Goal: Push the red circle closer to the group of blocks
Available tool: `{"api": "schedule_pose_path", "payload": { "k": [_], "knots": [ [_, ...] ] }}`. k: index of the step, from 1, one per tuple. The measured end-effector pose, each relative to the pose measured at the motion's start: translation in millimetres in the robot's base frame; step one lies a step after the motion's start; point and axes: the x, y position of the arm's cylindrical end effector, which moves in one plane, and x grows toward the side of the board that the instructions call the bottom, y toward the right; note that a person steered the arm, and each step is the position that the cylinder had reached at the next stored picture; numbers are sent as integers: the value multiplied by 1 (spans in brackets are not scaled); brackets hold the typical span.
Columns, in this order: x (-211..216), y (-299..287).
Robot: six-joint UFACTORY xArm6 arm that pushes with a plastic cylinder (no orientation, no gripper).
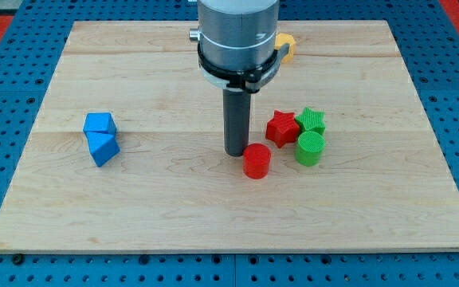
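Observation:
The red circle (256,161) sits on the wooden board (174,199), a little right of centre. My tip (235,152) is just to its left and slightly above it in the view, touching or nearly touching it. To the circle's upper right is a group: a red star (281,127), a green star (311,121) and a green circle (310,148). The red circle lies close to the red star, with a small gap to the green circle.
Two blue blocks, a cube (100,124) and an angular one (103,148), touch each other at the view's left. A yellow block (286,46) shows partly behind the arm's body near the view's top. Blue pegboard surrounds the board.

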Motion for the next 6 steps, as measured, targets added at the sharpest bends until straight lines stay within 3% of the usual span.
{"api": "schedule_pose_path", "payload": {
  "k": [2, 3, 6],
  "knots": [
    [37, -16],
    [43, 13],
    [15, 59]
  ]
}}
